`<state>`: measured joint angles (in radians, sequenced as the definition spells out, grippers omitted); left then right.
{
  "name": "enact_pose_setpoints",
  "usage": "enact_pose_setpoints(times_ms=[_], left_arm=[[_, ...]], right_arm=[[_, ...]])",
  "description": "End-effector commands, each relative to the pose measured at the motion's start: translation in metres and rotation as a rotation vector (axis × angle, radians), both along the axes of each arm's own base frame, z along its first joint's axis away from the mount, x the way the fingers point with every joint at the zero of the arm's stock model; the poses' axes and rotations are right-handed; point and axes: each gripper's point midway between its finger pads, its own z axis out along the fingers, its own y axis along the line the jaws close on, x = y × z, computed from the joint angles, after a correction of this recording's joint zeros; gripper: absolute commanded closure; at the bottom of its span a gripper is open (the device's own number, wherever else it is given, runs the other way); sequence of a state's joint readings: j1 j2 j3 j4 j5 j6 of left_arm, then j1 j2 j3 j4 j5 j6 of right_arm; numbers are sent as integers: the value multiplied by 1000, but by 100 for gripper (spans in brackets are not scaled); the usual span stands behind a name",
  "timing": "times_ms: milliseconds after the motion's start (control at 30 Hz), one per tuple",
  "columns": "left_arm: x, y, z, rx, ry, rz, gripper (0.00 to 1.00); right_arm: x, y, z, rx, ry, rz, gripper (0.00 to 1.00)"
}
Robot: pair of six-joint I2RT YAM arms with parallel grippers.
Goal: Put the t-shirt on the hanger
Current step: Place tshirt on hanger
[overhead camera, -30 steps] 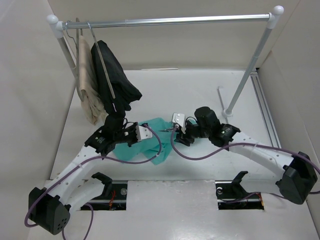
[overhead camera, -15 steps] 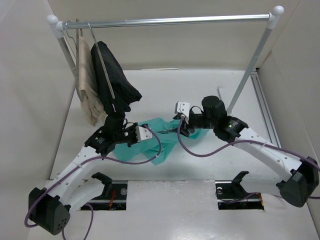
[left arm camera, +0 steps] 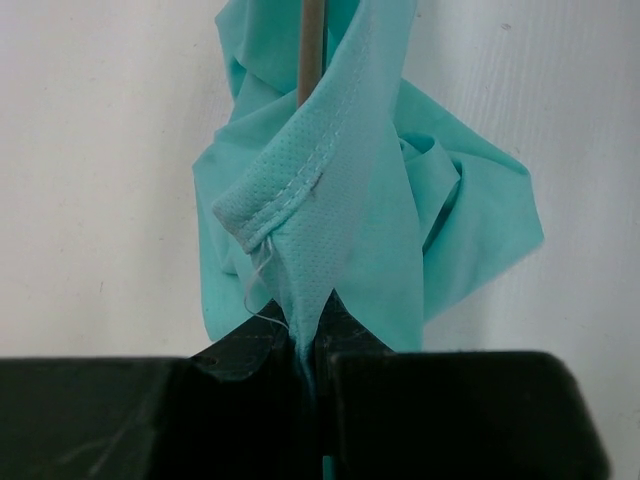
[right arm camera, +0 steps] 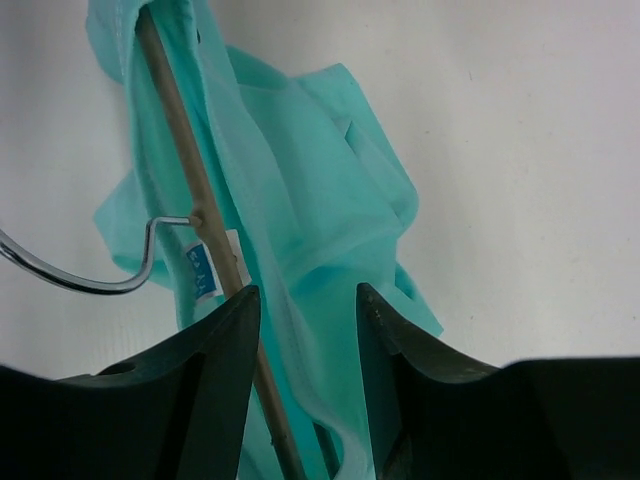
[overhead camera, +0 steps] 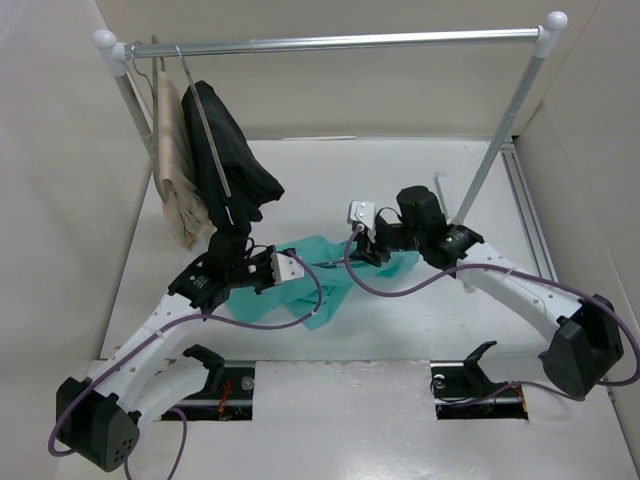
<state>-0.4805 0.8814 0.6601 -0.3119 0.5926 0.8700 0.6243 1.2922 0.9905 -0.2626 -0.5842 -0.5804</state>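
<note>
The t-shirt lies bunched mid-tabletop, which is white and boxed in by pale walls. The left jaws are clamped on its hem. The right jaws stand apart astride the hanger, whose arm is inside the shirt. At 10 o'clock, a black garment and a beige garment hang from a chrome rail.

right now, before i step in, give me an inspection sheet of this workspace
surface: white table, no spills seen
job's things: t-shirt bunched between the arms; hanger arm runs inside the fabric, hook out beside the neck label
clutter: black garment and beige garment hang at the left end of the rack
claws: left claw shut on the t-shirt hem; right claw open, straddling hanger and fabric
cables: purple cables loop off both arms; the left one crosses the t-shirt in the top view
surroundings: beige walls; nothing else seen
</note>
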Motion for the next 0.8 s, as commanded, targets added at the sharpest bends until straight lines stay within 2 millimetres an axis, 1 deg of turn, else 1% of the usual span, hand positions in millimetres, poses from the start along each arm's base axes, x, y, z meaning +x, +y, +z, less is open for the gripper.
enact_pose_setpoints(times_ms=[0,33,67,133,200,233,300,333,400,433,467,500,533,567,600,633,667,733,767], left_arm=[[-1,-4,7,-37,-23,-11,100],[-1,-4,7,-37,-23,-11,100],[-1,-4,7,-37,-23,-11,100],[0,-5,9,-41,-31,-11,100],[0,-5,9,-44,-24,-7,100],[0,-5,9,-44,-24,-7,100],[0,-5,9,-44,-24,-7,100],[1,-3,8,-39,-27,2,100],[2,-2,8,-34,-29,9,100],[1,-2,4,-29,-21,9,100],[0,-1,3,-22,-20,5,100],[0,-1,3,-19,-27,0,100],[-1,0,-1,-14,-19,0,100],[-1,0,-1,-14,-19,0,100],[-1,0,-1,-14,-19,0,100],[-1,0,-1,-14,-19,0,100],[-1,0,-1,-14,-19,0,100],[-1,0,-1,-14,-19,0,100],[0,-1,3,-18,-27,0,100]], right_arm=[[-10,11,6,27,-22,59,52],[-9,9,2,16,-19,48,52],[-10,13,0,16,-20,58,52],[-10,11,-7,9,-6,44,53],[-12,15,-14,-3,9,55,53],[-15,17,-14,-3,10,64,53],[-17,15,-20,-15,25,64,53],[-17,13,-15,-10,10,57,53],[-19,9,-13,-11,10,41,53],[-21,6,-6,-4,-6,33,53],[-21,2,-4,-10,-4,13,53],[-21,2,5,4,-22,13,53],[-24,0,10,10,-30,13,53],[-27,2,10,13,-19,17,53],[-29,0,13,16,-23,17,53],[-34,1,11,9,-13,28,53],[-38,3,14,15,-21,38,53],[-40,-1,4,-5,6,25,53],[-42,-2,3,-5,6,25,53]])
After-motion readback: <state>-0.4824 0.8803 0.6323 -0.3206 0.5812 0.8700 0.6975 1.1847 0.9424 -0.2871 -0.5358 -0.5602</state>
